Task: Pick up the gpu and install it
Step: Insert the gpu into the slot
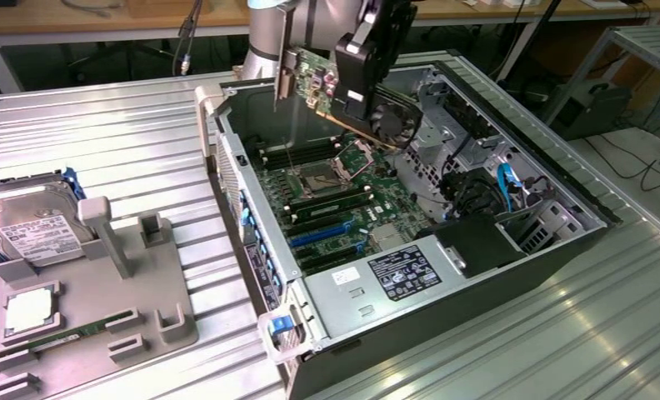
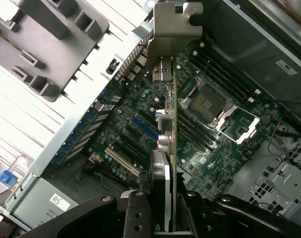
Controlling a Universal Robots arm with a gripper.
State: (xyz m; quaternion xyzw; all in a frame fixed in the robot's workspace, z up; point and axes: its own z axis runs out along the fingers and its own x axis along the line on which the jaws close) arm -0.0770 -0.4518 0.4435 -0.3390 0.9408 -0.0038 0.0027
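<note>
Gripper (image 2: 162, 210): clenched on the gpu (image 1: 321, 90), with a finger pressed against each face.
Gpu: held on edge in the air above the open computer case (image 1: 563, 187). It hangs over the motherboard (image 1: 347, 200), clear of its slots.
Grey holder (image 1: 141, 292): outside the case, just beside it. It bears a hard drive (image 1: 36, 237) and a memory stick (image 1: 72, 337).
</note>
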